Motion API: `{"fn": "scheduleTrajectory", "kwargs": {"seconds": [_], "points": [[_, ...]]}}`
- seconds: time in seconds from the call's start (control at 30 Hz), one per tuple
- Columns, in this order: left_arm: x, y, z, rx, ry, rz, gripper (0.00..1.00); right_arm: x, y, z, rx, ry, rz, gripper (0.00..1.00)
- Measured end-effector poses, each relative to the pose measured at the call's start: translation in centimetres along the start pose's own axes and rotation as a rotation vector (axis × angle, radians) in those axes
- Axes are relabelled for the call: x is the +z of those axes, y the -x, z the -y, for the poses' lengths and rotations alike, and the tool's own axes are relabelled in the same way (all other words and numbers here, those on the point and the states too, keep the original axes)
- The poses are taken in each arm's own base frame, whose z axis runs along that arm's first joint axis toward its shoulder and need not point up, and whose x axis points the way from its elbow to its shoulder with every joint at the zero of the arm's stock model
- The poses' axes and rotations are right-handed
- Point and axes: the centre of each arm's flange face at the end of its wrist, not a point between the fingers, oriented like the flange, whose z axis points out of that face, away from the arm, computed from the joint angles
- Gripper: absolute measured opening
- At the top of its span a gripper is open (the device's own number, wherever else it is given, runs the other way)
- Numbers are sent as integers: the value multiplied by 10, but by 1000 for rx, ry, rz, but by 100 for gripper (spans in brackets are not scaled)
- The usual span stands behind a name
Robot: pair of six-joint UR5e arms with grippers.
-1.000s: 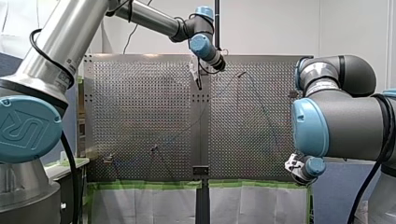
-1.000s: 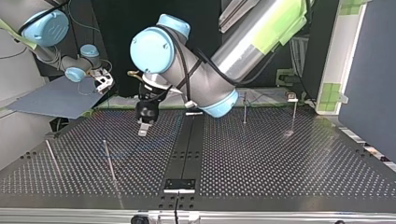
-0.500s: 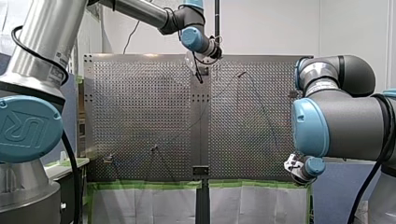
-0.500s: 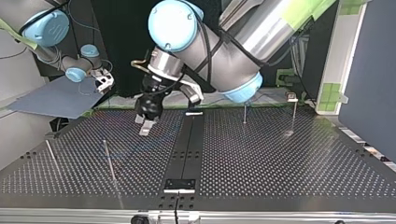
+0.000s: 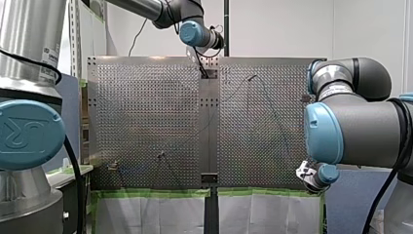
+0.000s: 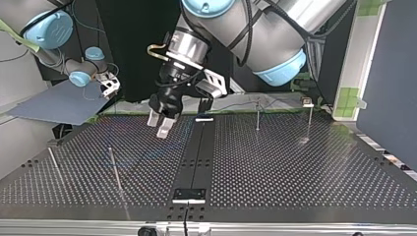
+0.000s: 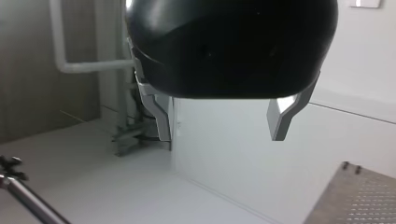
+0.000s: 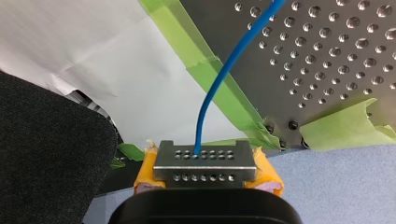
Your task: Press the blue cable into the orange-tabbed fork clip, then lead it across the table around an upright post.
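Right gripper (image 8: 205,162) was found clamped on the blue cable (image 8: 223,74), cable was run from between its yellow pads (image 8: 267,173) ahead over the perforated table (image 8: 327,65), left gripper (image 6: 161,126) was held spread open above the table, upper centre-left of the top view.

Worktop (image 6: 295,167): perforated metal, dull sheen.
Blue cable (image 8: 219,79): smooth, glossy jacket.
Left pincer (image 7: 220,133): glossy black shell, matt grey metal fingers (image 7: 161,116).
Right pincer (image 8: 205,161): drilled metal plate, yellow pads (image 8: 145,175), maybe rubbery.
Tape (image 8: 343,127): green, matt, creased.
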Motion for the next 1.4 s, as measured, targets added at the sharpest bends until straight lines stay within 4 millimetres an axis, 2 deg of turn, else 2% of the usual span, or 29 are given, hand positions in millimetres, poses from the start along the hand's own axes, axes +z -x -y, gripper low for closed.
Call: {"fn": "scheduleTrajectory", "kwargs": {"seconds": [0.17, 0.87, 1.4], "points": [[-8, -7, -8, 18, 2, 18, 100, 0, 0, 0, 0, 0, 0, 3], [-39, -64, -53, 144, 2, 18, 100, 0, 1, 1, -1, -2, 2, 3], [-74, -104, -89, 173, 2, 19, 100, 1, 0, 2, -2, -3, 0, 3]]}}
